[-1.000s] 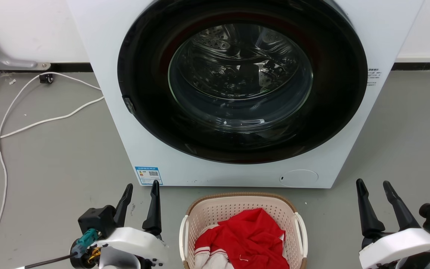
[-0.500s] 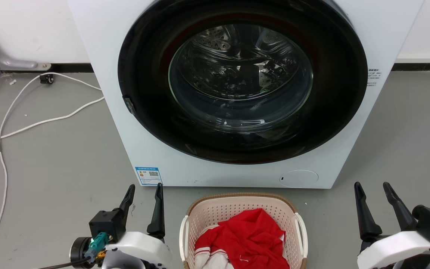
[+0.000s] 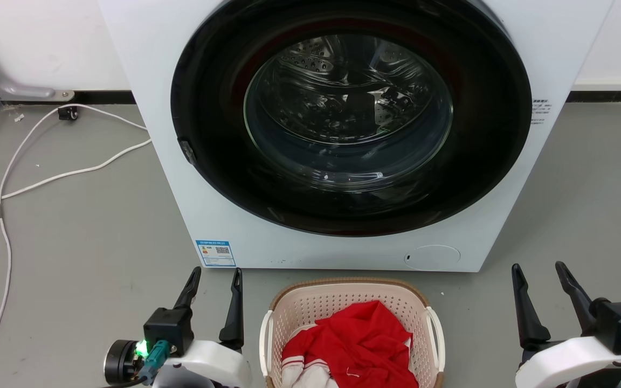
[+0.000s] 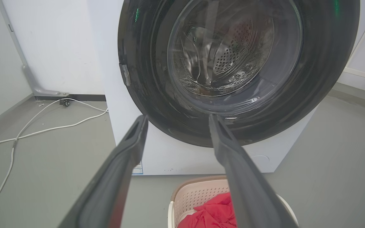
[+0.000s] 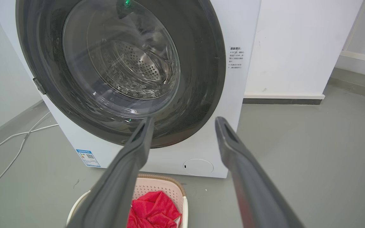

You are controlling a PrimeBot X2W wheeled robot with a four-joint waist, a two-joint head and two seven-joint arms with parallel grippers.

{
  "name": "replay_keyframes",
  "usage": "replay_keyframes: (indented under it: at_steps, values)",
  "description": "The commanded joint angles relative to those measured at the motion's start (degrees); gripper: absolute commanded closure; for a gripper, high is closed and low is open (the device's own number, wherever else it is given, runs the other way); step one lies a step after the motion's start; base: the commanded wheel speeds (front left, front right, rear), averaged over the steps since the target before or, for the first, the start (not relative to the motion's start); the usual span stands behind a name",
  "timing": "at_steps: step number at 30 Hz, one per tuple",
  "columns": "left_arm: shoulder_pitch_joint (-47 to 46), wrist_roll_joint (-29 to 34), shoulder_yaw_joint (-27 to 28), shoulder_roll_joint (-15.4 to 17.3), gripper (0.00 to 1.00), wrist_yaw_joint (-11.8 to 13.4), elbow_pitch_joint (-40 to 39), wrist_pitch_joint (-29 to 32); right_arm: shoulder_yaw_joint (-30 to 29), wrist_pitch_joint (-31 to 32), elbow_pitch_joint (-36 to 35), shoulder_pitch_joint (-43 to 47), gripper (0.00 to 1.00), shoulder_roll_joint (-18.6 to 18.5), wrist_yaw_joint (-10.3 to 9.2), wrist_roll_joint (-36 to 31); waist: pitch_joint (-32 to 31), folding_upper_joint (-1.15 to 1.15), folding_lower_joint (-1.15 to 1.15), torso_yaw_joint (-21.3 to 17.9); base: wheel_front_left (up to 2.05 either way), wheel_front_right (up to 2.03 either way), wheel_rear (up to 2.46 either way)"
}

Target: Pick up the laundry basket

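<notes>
Laundry basket [image 3: 343,282]: upright on the floor [image 3: 73,231], just in front of the washer [image 3: 213,226], untouched.
Contents: red garment [image 3: 361,339], heaped inside.
Left gripper [image 3: 217,272]: just left of basket, not touching it; jaws parted, holding nothing.
Right gripper [image 3: 537,266]: well right of basket; jaws parted, empty.
Surroundings: white cable [image 3: 89,169] trailing across floor, left of washer.

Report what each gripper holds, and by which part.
Nothing is held. The left gripper and right gripper flank the laundry basket, jaws open and apart from it.
</notes>
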Motion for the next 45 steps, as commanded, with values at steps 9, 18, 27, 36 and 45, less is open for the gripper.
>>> replay_keyframes:
  at_steps: [9,18,27,36,45]
  values:
    - [0.27,3.92,-0.65,-0.08,0.0,0.69,0.57,-1.28,-0.32,-1.06,-0.17,0.77,0.0,0.14,-0.02,-4.14,0.05,0.0,0.0,0.29,0.0,0.0,0.0]
    - [0.6,3.17,-0.4,-0.18,0.0,0.68,1.33,-1.47,-0.72,-1.37,1.0,0.43,0.0,0.15,-0.02,-3.39,-0.03,0.0,0.0,0.1,0.0,0.0,0.0]
    - [0.58,2.64,-0.11,-0.24,0.0,1.07,1.75,-1.47,-0.47,-1.76,2.01,0.23,0.0,0.15,-0.02,-2.97,0.03,0.0,0.0,-0.16,0.0,0.0,0.0]
    - [-0.34,3.2,-0.23,-0.26,0.0,0.96,2.06,-1.47,-0.98,-1.93,2.78,-0.5,0.0,0.15,-0.02,-2.83,0.47,0.0,0.0,-0.37,0.0,0.0,0.0]
    - [-5.73,2.88,-0.08,-0.25,0.0,0.63,3.4,-1.41,-1.88,-0.05,4.79,-4.51,0.0,0.16,-0.02,-1.75,5.67,0.0,0.0,-1.15,0.0,0.0,0.0]
